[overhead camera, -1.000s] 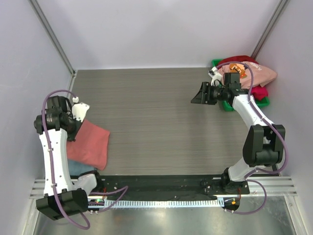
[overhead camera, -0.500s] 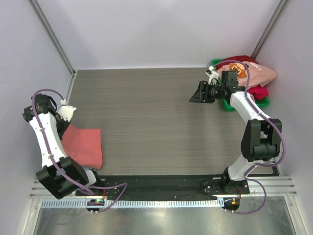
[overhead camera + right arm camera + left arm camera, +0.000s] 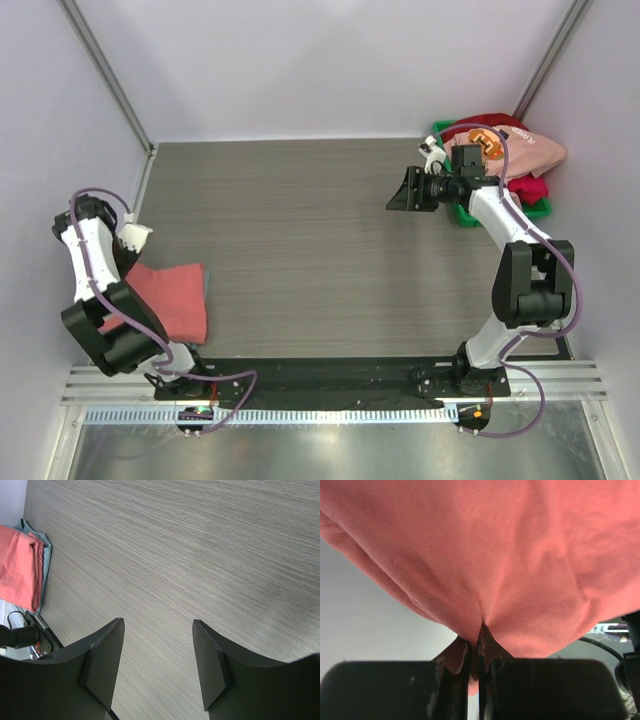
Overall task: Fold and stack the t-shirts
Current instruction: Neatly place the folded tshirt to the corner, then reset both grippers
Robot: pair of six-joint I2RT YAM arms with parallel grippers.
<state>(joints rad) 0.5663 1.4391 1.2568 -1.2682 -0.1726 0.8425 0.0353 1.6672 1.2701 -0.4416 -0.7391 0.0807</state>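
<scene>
One grey wood-grain bench [image 3: 300, 230] w/ pale walls [image 3: 300, 70] on 3 sides; left jaws clenched on salmon-red t-shirt [image 3: 175, 300], right jaws released.

light: bright, even | shadows: faint | blur: left fingers [image 3: 385, 690] soft near lens

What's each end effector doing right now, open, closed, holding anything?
Left end effector: closed on the salmon-red t-shirt.
Right end effector: open, holding nothing.

left arm [image 3: 86, 256], right arm [image 3: 500, 218]: white links, black joints | cable [image 3: 100, 191]: purple, looped alongside each | right pincer [image 3: 157, 624]: black fingers, seemingly matte plastic
</scene>
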